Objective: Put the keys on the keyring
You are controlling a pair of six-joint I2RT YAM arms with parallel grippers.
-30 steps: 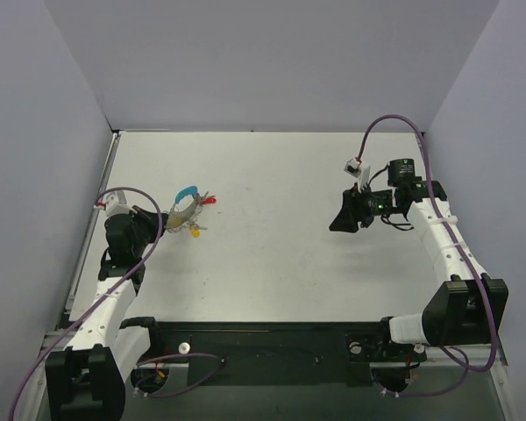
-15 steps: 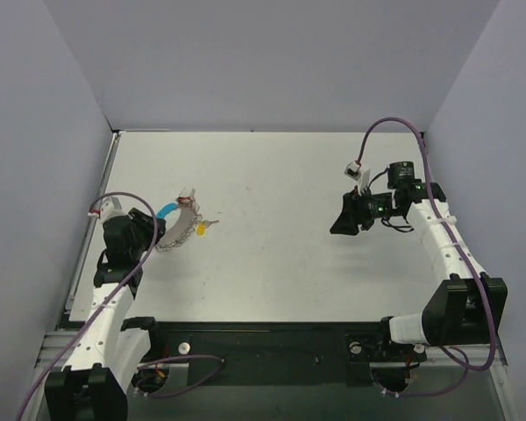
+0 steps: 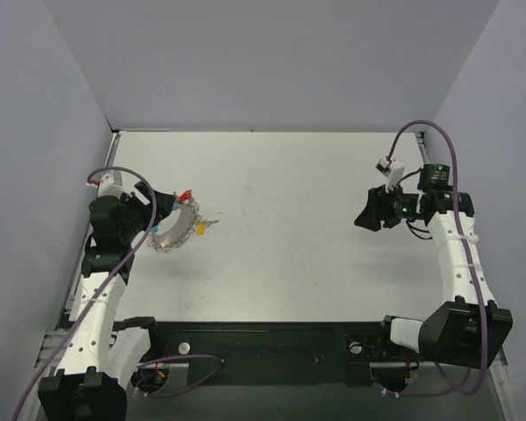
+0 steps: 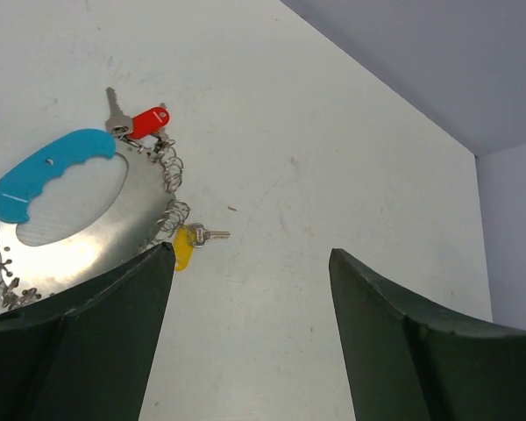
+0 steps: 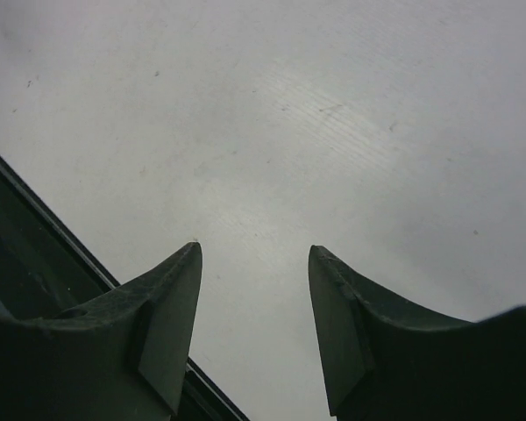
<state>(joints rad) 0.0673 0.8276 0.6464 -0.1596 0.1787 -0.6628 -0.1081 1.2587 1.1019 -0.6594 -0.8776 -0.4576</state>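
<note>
Since the earlier top view: right gripper [image 3: 368, 216] drawn back, farther from the keyring [image 4: 88, 224]; left arm swung aside; keyring turned where it lies.

Left gripper [image 4: 250, 254]: jaws spread wide, nothing held between them. Keyring lies flat on the table [image 4: 333, 132], just off the left jaw, whose tip hides its near edge; no contact.

Yellow key [image 4: 185, 246] noted at the keyring's near-right rim, head against a wire coil, blade pointing away. Red key [image 4: 146, 121] at the far rim, beside the blue grip [image 4: 48, 171]. No green key made out.

Well apart from the keyring, right gripper seen parted too, over bare table.

Step judged: release and withdrawal after threading. Whether the yellow key is truly threaded cannot be told. A check is called for next, then a fresh pinch on any loose key.
</note>
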